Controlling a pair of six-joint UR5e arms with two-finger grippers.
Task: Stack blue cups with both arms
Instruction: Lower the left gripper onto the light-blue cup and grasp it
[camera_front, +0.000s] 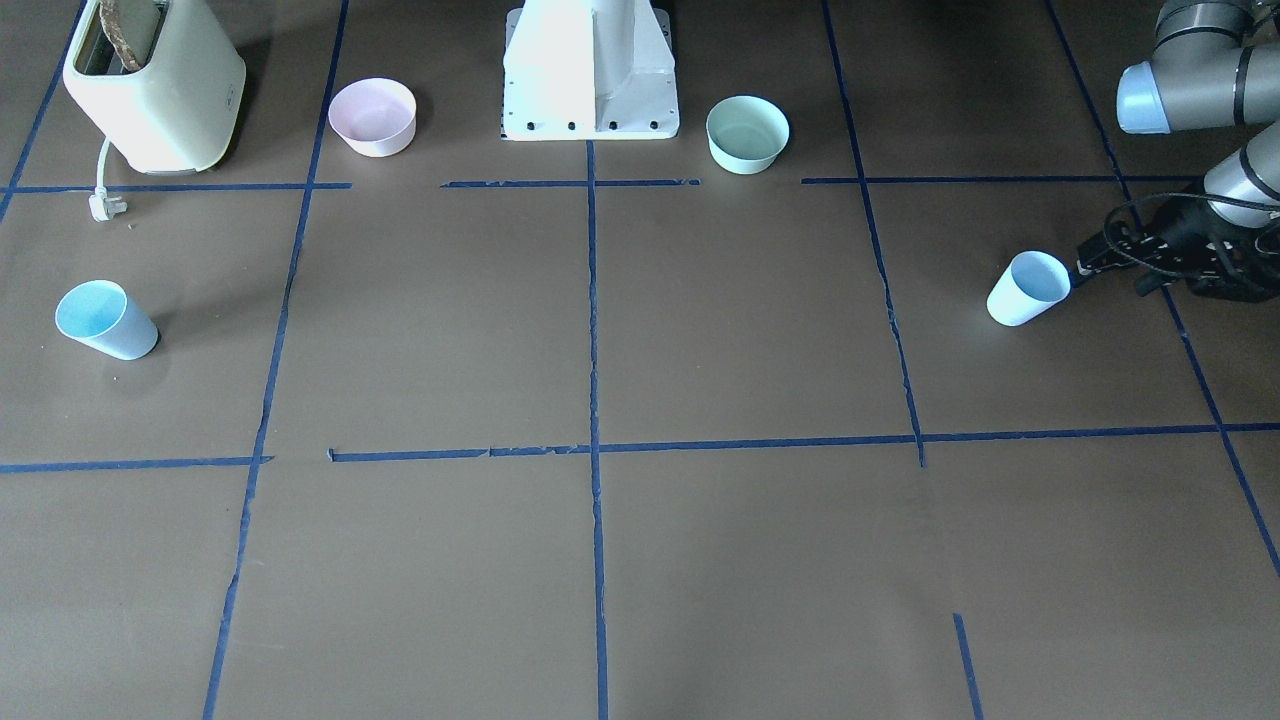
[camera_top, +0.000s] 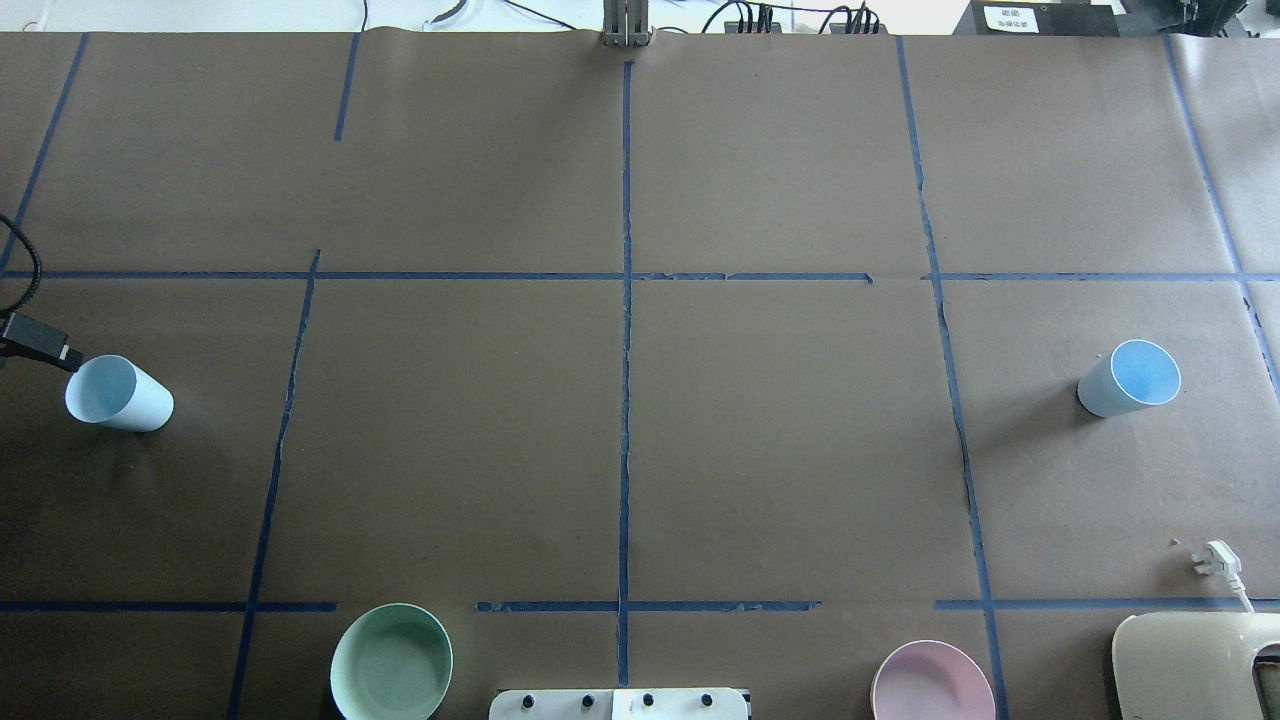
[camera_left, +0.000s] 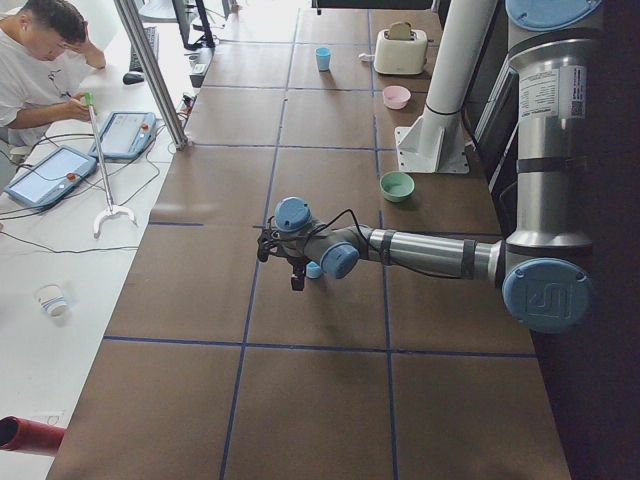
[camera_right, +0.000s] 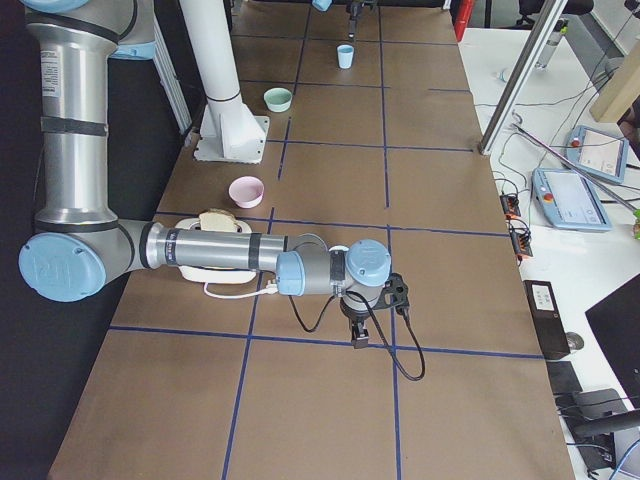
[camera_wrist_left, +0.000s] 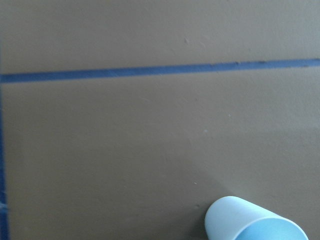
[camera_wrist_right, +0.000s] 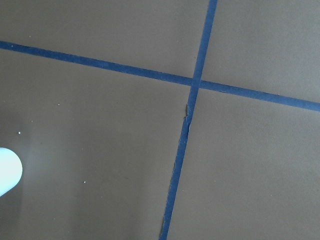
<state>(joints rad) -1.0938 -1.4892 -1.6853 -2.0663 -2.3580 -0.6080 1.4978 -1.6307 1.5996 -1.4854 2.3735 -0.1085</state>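
Two pale-blue cups stand upright on the brown table, far apart. One cup (camera_front: 1028, 288) is at the robot's left end; it also shows in the overhead view (camera_top: 118, 393) and at the bottom of the left wrist view (camera_wrist_left: 255, 224). My left gripper (camera_front: 1115, 278) hangs just beside this cup without touching it, fingers apart and empty; one fingertip (camera_top: 45, 347) shows overhead. The other cup (camera_front: 105, 320) stands at the robot's right end (camera_top: 1130, 378). My right gripper (camera_right: 360, 335) shows only in the exterior right view, low over the table; it is open.
A cream toaster (camera_front: 155, 85) with its plug (camera_front: 105, 205) stands at the back on the robot's right. A pink bowl (camera_front: 372, 116) and a mint-green bowl (camera_front: 747, 133) flank the white pedestal (camera_front: 590, 70). Blue tape lines cross the table.
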